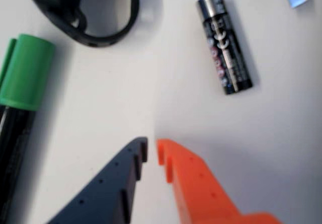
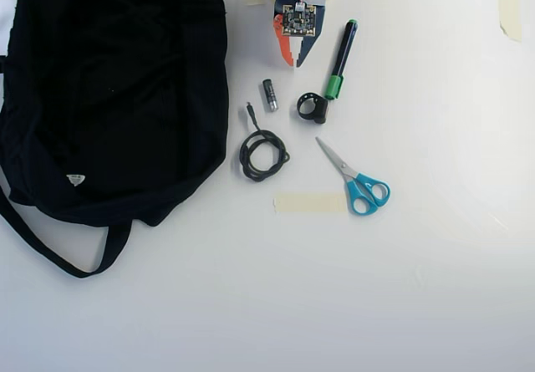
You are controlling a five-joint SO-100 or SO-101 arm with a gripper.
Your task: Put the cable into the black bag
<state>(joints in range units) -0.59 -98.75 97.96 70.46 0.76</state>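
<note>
Overhead, the large black soft fabric bag [image 2: 117, 96] with its long strap fills the left of the white bench [image 2: 334, 297], a small white label showing near its lower edge. Just right of it lies the thin black cable [image 2: 262, 155], wound in a small round coil with its plug tail pointing up toward the bag's edge, apart from the jaws. Next come a small black battery [image 2: 270, 94], a black plastic ring [image 2: 313, 107], a black marker with a green cap [image 2: 340, 60] and blue-handled scissors [image 2: 355, 180] over a strip of pale tape [image 2: 308, 203]. At the top edge the arm reaches down into view, its gripper [image 2: 293, 58] above the battery. In the wrist view the dark blue and orange jaws [image 1: 151, 151] stand nearly closed, a narrow gap between the tips, holding nothing, over bare bench between marker and battery.
</note>
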